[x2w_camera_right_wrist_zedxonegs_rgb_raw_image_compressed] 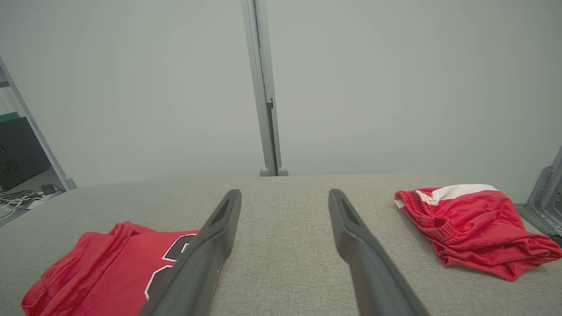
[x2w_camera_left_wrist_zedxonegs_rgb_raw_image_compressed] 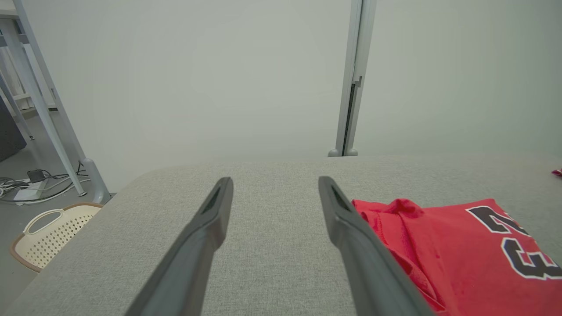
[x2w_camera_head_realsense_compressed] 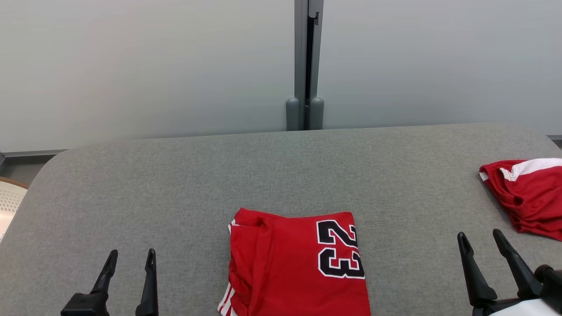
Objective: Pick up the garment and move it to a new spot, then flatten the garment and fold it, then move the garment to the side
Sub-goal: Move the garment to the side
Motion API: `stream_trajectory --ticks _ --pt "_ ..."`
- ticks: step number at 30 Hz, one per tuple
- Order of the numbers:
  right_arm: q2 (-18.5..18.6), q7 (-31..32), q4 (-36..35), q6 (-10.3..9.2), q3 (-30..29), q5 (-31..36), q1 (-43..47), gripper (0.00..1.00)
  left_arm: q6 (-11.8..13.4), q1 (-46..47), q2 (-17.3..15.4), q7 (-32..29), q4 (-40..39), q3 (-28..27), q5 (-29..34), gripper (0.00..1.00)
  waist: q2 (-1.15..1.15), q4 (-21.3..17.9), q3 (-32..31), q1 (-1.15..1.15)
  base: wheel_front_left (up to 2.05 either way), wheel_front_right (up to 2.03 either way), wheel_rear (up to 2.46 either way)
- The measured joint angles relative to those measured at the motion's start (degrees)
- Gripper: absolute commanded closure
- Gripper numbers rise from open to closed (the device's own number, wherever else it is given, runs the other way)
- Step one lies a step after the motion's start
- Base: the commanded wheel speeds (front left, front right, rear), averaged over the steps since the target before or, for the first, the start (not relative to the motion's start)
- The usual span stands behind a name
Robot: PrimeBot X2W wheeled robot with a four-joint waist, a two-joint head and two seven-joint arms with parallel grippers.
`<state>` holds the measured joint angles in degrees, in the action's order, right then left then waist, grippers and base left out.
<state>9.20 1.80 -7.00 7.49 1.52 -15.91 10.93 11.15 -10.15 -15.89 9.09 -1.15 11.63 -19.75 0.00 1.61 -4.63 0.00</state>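
Both arms sit low at the near edge of the tabletop point(x2w_camera_head_realsense_compressed: 219, 184). In the head view the left pincer point(x2w_camera_head_realsense_compressed: 133, 252) is at 7 o'clock and the right pincer point(x2w_camera_head_realsense_compressed: 479, 233) at 5 o'clock. Each has its two dark fingers pointing toward 12 o'clock, the right pair leaning slightly toward 11. Both pincers are spread wide with bare grey cloth between the fingers, and neither has hold of anything. The wrist views show the same: two fingers each, splayed apart, tips raised over the tabletop and touching no fabric.

There are two pincers, four fingers, two red garments and one basket.

The jersey point(x2w_camera_head_realsense_compressed: 290, 267) lies folded into a rough rectangle at 6 o'clock in the head view, with its near part cut off by the bottom edge. A black "23" edged in white sits on its right half, turned sideways. It lies between the pincers, at 3 o'clock from the left one and 9 o'clock from the right one, apart from both. In the left wrist view it lies just right of the right-hand finger.

The shorts point(x2w_camera_head_realsense_compressed: 531, 197), red with a white band, lie bunched at 3 o'clock by the right edge, at about 1 o'clock from the right pincer and near it. They are well apart from the jersey.

The basket point(x2w_camera_head_realsense_compressed: 9, 197), pale and perforated, is off the tabletop at 9 o'clock.
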Motion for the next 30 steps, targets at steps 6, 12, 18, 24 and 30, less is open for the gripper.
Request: stream_trajectory --ticks 6,12,18,24,30 --pt "-0.6 0.0 0.9 0.00 -0.5 0.3 0.3 0.00 -0.1 1.6 0.1 0.2 -0.6 0.6 0.0 0.00 0.00 1.4 0.6 0.00 0.00 0.00 0.00" --pt "-0.7 -0.2 4.2 0.00 -0.6 0.8 0.2 0.00 -0.8 5.5 0.6 0.7 -0.5 1.9 0.3 0.00 0.00 4.5 2.3 0.00 0.00 0.00 0.00" --pt "-0.7 -1.3 10.7 0.00 1.4 -0.6 -3.1 0.00 -1.5 11.0 1.5 2.1 -0.3 2.8 1.0 0.00 0.00 7.4 6.7 0.00 0.00 0.00 0.00" --pt "-0.9 -2.4 18.8 0.00 3.9 -1.9 -7.1 0.00 -2.4 15.5 3.0 3.4 1.3 3.7 1.2 0.00 0.00 10.4 10.5 0.00 0.00 0.00 0.00" --pt "-1.3 -2.4 28.4 0.00 8.3 -4.9 -12.2 0.00 -3.0 18.1 4.3 4.8 3.8 4.0 1.2 0.00 0.00 13.5 13.7 0.00 0.00 0.00 0.00"
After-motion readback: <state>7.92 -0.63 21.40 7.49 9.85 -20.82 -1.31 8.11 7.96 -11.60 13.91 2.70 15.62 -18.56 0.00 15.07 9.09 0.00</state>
